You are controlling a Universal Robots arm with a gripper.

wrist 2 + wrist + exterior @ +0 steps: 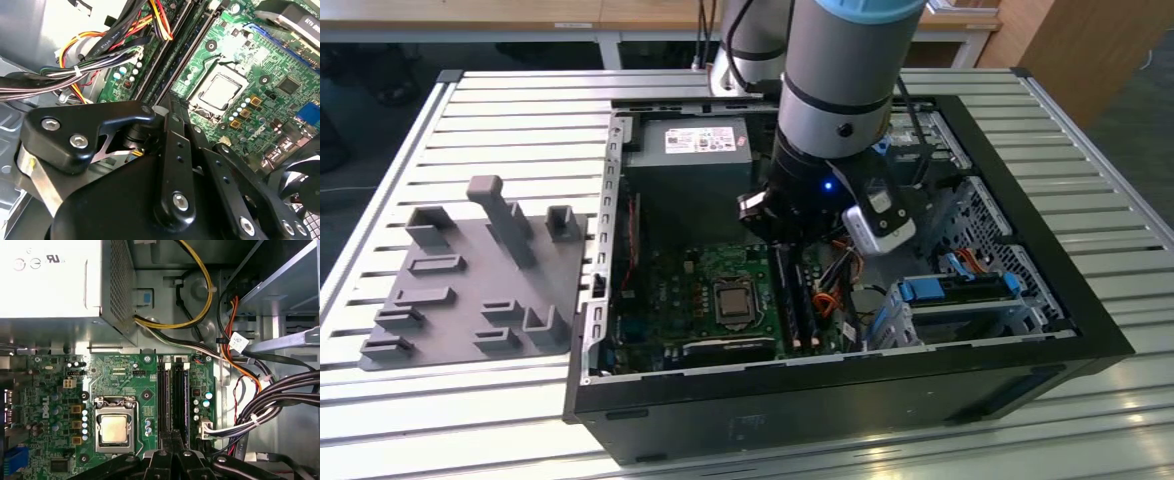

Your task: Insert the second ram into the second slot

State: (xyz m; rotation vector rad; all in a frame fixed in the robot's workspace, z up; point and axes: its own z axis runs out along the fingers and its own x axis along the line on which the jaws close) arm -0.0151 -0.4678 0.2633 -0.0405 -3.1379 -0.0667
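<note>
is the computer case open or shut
Open. The computer case lies on its side with no side panel on it, so the exterior view shows the motherboard, the power supply and the arm inside.

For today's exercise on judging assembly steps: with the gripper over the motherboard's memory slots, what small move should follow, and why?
Probably a slow, straight descent, no sideways travel. In the first wrist view the gripper sits lined up over the memory slots beside the processor socket, with cables close by.
</note>
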